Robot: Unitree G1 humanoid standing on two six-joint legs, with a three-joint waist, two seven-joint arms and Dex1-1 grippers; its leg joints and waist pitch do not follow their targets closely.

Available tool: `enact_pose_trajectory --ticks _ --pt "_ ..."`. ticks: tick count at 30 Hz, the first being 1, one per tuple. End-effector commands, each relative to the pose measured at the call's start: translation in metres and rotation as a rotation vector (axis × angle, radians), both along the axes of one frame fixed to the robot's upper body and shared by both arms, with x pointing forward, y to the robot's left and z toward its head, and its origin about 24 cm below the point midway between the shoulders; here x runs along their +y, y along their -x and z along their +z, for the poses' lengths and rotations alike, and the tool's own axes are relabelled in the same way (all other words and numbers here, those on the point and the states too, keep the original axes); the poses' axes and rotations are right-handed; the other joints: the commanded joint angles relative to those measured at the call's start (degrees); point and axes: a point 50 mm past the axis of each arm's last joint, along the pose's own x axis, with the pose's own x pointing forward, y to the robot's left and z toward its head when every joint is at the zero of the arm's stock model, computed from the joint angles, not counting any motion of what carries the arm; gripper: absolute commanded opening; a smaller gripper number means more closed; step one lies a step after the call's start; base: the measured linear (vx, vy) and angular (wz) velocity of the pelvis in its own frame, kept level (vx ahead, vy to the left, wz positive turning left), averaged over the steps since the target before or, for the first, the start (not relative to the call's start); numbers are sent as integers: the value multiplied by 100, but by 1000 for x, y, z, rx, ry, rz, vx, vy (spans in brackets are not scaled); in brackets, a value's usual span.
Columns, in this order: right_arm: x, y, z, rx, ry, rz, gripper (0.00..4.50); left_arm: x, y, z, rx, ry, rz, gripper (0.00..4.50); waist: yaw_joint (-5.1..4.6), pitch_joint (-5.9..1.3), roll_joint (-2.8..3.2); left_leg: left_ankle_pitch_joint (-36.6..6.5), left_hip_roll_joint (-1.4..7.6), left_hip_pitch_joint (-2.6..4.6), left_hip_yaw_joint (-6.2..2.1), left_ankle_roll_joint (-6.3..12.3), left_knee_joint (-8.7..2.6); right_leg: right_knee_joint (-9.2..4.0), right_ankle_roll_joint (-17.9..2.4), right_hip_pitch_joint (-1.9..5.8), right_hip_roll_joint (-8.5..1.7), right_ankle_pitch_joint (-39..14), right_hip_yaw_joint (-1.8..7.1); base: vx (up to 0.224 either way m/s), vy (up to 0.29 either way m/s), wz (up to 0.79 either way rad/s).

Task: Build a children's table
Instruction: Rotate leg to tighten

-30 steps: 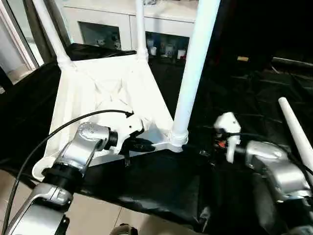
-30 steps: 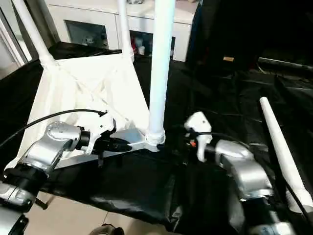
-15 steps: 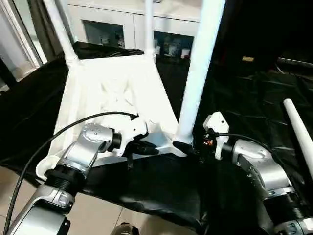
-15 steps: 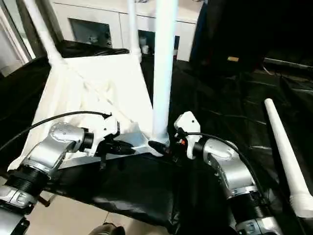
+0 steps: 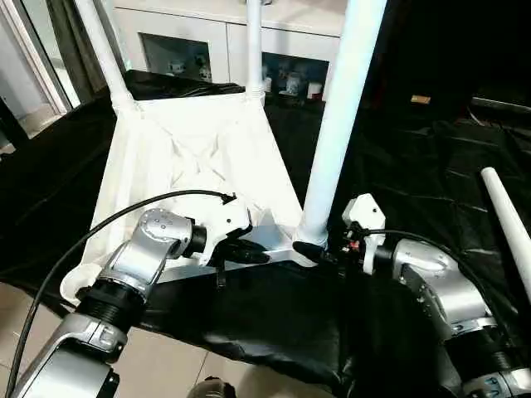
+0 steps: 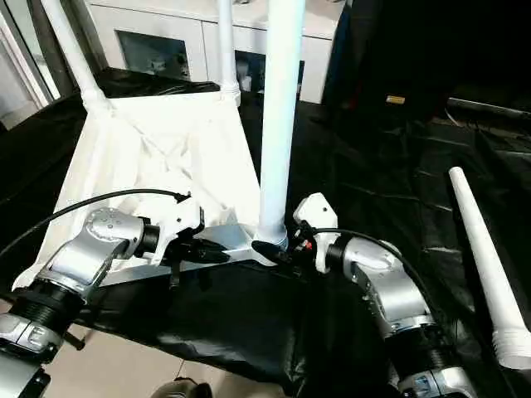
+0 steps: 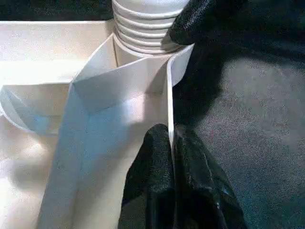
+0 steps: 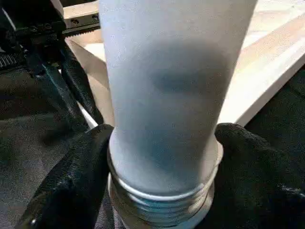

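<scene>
The white table top (image 5: 191, 157) lies underside up on the black cloth. Three white legs stand in its corner sockets: two at the far corners (image 5: 99, 46) (image 5: 254, 41) and one at the near right corner (image 5: 336, 124). My right gripper (image 5: 311, 251) is shut on the base of that near leg (image 8: 167, 86), with a black finger (image 8: 71, 181) on each side just above the threads. My left gripper (image 5: 253, 255) is shut on the top's near rim (image 7: 169, 114), beside the same socket. A fourth leg (image 6: 485, 257) lies loose on the cloth at the right.
The near left corner socket (image 5: 73, 290) holds no leg and lies just inside the black-draped work table's front edge (image 5: 249, 332). A white cabinet (image 5: 199, 41) stands behind the table. A black cable (image 5: 124, 211) arcs over my left forearm.
My right gripper has moved left to the near leg's base and shut around it. The left gripper keeps its hold on the rim. The camera shifted slightly.
</scene>
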Motion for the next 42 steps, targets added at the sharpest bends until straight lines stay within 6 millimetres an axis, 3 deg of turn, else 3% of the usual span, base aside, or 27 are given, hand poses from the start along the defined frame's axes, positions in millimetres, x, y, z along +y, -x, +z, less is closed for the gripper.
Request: enact_pose_trajectory --ticks 1,4,9,10,14,19,22,23,24,27,29,31,32,36,37,42 --pt "-1 -4 4 -28 5 -7 321 -13 0 13 -54 71 -71 0 -36 -421 -97 -1453 389 265 -186 9 -506 -485 -1268 88 -317 -971 196 0 0 0" --pt "0 -2 2 -23 2 -8 288 -12 0 12 -54 69 -67 0 -43 -417 -103 -1475 389 263 -188 -3 -513 -485 -1258 86 -312 -983 194 0 0 0" --pt "-1 0 -9 -2 -5 -57 279 -11 0 9 -50 61 -55 0 -53 -418 -97 -1449 380 256 -186 4 -509 -485 -1282 86 -313 -928 194 0 0 0" --pt "-2 0 -12 4 -7 -82 279 -12 -1 8 -48 59 -47 0 -50 -420 -72 -1456 383 261 -188 -8 -510 -486 -1281 80 -317 -930 198 0 0 0" --pt "-3 -2 -26 40 -31 -236 277 -11 -7 1 -55 21 31 0 -97 -417 -70 -1536 379 264 -189 -59 -529 -491 -1292 69 -302 -936 195 0 0 0" --pt "3 -8 -45 81 -36 -459 277 -18 -19 -5 -56 10 173 0 -177 -390 -68 -2083 368 288 -230 -355 -574 -565 -1156 50 -329 -1613 199 0 0 0" --pt "7 -12 -51 100 -30 -551 277 -25 -23 -8 -60 2 215 0 -190 -377 -57 -2282 371 325 -230 -422 -581 -610 -1086 -3 -344 -1861 216 0 0 0" --pt "8 -14 -53 107 -27 -587 277 -28 -24 -9 -63 -5 235 0 -204 -358 -73 -2458 361 328 -256 -468 -592 -646 -1018 15 -351 -2129 205 0 0 0" --pt "10 -16 -55 115 -23 -626 277 -31 -26 -10 -68 -13 256 0 -213 -352 -32 -2616 366 357 -259 -539 -613 -681 -967 -4 -353 -2263 206 0 0 0" --pt "23 -24 -60 143 -13 -742 277 -51 -31 -13 -83 -30 347 0 -228 -366 -53 -2822 369 390 -297 -648 -649 -701 -894 13 -344 -2343 186 0 0 0" --pt "30 -28 -60 147 -13 -767 277 -60 -31 -14 -87 -28 362 0 -249 -357 -43 -2952 369 420 -298 -712 -656 -709 -923 -26 -334 -2275 187 0 0 0" --pt "34 -30 -59 149 -13 -778 277 -65 -31 -14 -89 -25 366 0 -252 -371 -34 -2962 362 389 -307 -673 -673 -709 -885 7 -322 -2124 173 0 0 0" --pt "41 -33 -57 136 -8 -771 277 -69 -29 -14 -90 -27 350 0 -250 -381 -59 -2929 360 393 -293 -636 -687 -708 -867 10 -300 -1945 167 0 0 0" --pt "47 -37 -50 108 -40 -737 277 -66 -30 -14 -104 -34 340 0 -268 -385 -43 -2938 354 393 -283 -603 -699 -709 -886 1 -306 -1773 173 0 0 0" --pt "47 -37 -50 108 -41 -737 333 -66 -30 -14 -104 -34 340 0 -265 -382 -51 -2993 351 408 -279 -582 -688 -725 -879 -10 -316 -1841 178 0 0 0" --pt "47 -44 -30 26 -122 -626 380 -51 -32 -14 -111 -48 339 0 -280 -392 -74 -2790 351 366 -265 -431 -681 -725 -929 24 -323 -1708 188 0 0 0"
